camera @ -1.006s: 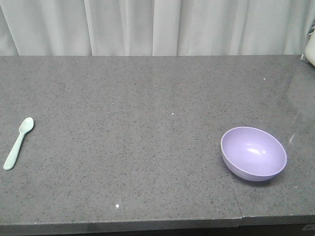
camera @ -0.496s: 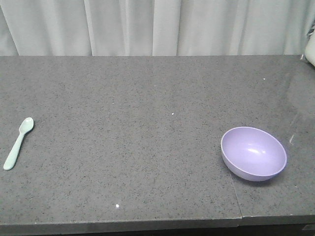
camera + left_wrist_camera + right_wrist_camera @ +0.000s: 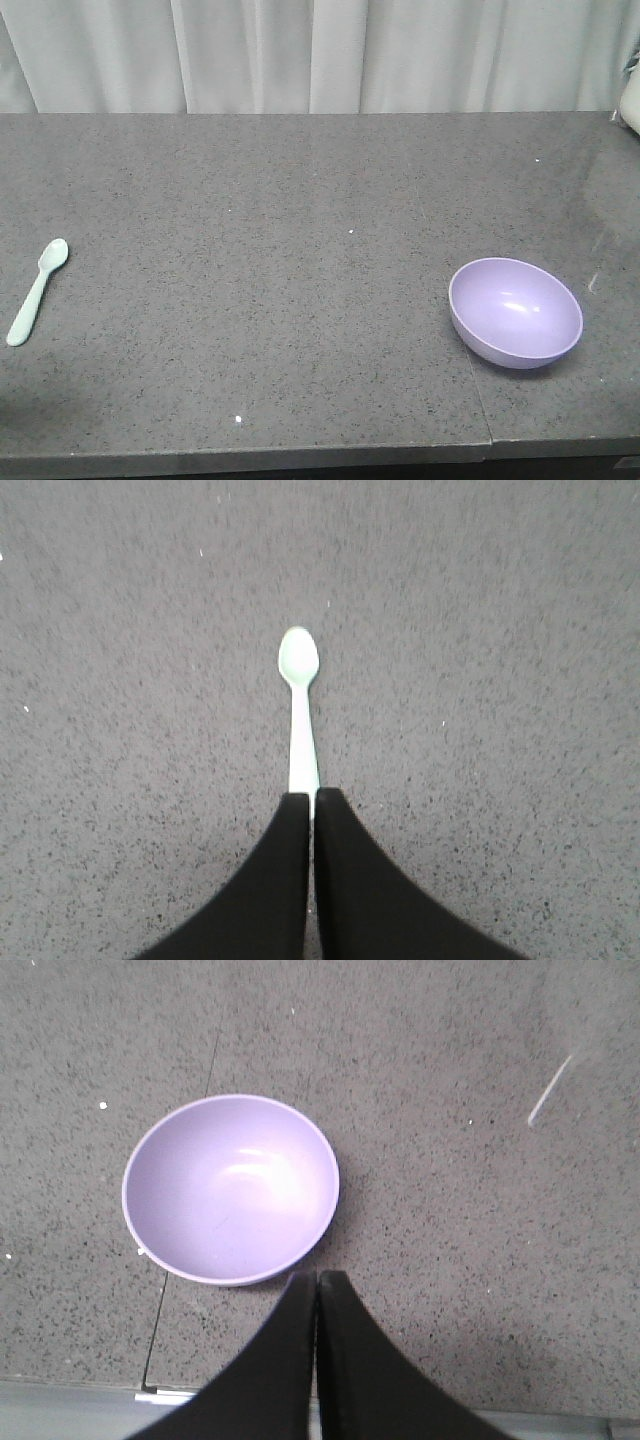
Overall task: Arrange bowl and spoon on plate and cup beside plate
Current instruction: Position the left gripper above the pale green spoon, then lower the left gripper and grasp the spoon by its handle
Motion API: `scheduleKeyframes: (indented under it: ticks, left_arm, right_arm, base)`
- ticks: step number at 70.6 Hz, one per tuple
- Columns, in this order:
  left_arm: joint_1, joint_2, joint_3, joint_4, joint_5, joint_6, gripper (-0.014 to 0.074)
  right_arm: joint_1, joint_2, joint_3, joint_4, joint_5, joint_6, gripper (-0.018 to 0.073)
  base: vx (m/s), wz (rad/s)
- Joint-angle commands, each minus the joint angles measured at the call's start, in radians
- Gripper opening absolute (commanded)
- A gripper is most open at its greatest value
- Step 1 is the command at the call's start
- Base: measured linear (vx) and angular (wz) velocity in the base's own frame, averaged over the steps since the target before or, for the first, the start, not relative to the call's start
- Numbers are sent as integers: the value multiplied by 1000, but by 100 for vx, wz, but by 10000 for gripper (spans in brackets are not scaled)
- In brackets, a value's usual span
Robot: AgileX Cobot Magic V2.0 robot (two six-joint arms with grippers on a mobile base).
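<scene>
The pale mint spoon (image 3: 37, 290) lies flat near the table's left edge, bowl end away from me. In the left wrist view the spoon (image 3: 299, 700) runs straight out from under my left gripper (image 3: 312, 795), whose jaws are shut above the handle's end and hide it. The lavender bowl (image 3: 515, 310) rests on the table at the right, upright. My right gripper (image 3: 317, 1275) is shut well above the table, short of the bowl (image 3: 230, 1188), with nothing in it. Neither gripper shows in the front view. The plate and the cup are out of view.
The dark speckled tabletop has a seam (image 3: 478, 400) running to its front edge left of the bowl. The table's front edge (image 3: 80, 1410) lies under my right gripper. A white curtain (image 3: 320, 55) hangs behind, and a pale object (image 3: 630, 100) sits at the far right.
</scene>
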Motion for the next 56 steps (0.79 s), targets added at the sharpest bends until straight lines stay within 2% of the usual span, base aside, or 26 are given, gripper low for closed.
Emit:
scheduleKeyframes:
  ticks: [1,12,24,31,46,56]
  left_arm:
    - [-8,17,-37,-5,-52,-1,-6]
    - [-8,20,-35,-5,-55,-2,-1]
    - [-8,20,-35,-4,-53,-2,72]
    - [-8,20,-35,-3,-51,-1,191]
    - [-8,20,-35,9,-55,-2,541]
    - [-8,20,-35,9,-55,-2,639]
  right_arm:
    - [-3,17,-34,1,-43,-6,-11]
    - [-3,17,-33,0,-47,-3,3]
    - [-3,17,-33,0,-34,-3,109]
    - [-3,17,-33,0,-24,-3,213]
    - [-3,17,-33,0,-24,-3,455]
    - [-3,17,-33,0,-25,-3,523]
  base:
    - [0,0]
    - [0,0]
    - [0,0]
    - [0,0]
    - [0,0]
    - [0,0]
